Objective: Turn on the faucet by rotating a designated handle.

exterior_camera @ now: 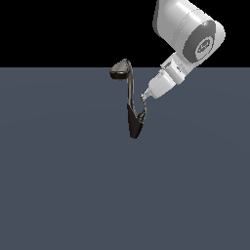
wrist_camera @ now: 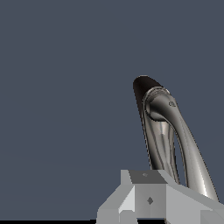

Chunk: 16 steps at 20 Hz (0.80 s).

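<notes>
The dark faucet [exterior_camera: 133,117] stands in the middle of the exterior view, with a pointed base, a thin neck and an oval spout head [exterior_camera: 119,70]. The thin silvery handle [exterior_camera: 142,111] juts up from the base on the exterior view's right. My gripper [exterior_camera: 144,97] comes down from the upper right, and its narrow tip sits at the handle's upper end. The fingers [wrist_camera: 148,199] show no gap and hold nothing. In the wrist view the faucet [wrist_camera: 159,131] shows as curved silvery bars running from a dark end to beside the fingers. I cannot tell neck from handle there.
The faucet stands on a plain blue-grey floor [exterior_camera: 58,185]. The large white arm [exterior_camera: 190,29] fills the upper right of the exterior view. The background above the floor is black.
</notes>
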Tool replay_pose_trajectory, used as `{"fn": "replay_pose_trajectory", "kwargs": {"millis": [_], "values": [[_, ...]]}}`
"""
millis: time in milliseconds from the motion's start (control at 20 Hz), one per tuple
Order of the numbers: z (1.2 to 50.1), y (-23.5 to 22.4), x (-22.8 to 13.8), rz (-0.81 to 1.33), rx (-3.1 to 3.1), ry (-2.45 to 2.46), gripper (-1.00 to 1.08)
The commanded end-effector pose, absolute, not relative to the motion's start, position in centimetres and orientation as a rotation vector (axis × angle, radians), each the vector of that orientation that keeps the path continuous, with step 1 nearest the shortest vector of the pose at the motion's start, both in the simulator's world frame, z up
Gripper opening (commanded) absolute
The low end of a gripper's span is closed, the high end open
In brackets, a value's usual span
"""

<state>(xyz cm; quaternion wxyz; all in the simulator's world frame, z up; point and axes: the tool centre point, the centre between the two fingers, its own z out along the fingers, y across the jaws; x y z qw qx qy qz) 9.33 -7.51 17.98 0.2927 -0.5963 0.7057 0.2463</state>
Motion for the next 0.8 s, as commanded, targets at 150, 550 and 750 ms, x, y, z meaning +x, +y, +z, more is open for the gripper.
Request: {"fn": "replay_pose_trajectory", "kwargs": {"millis": [150, 550, 750], "values": [[18.3, -6.9, 8.0, 0.656, -1.589, 1.88, -1.0], [18.8, -6.1, 6.0, 0.656, -1.588, 1.88, -1.0], [18.5, -6.6, 5.9, 0.644, -1.581, 1.889, -1.0]]}}
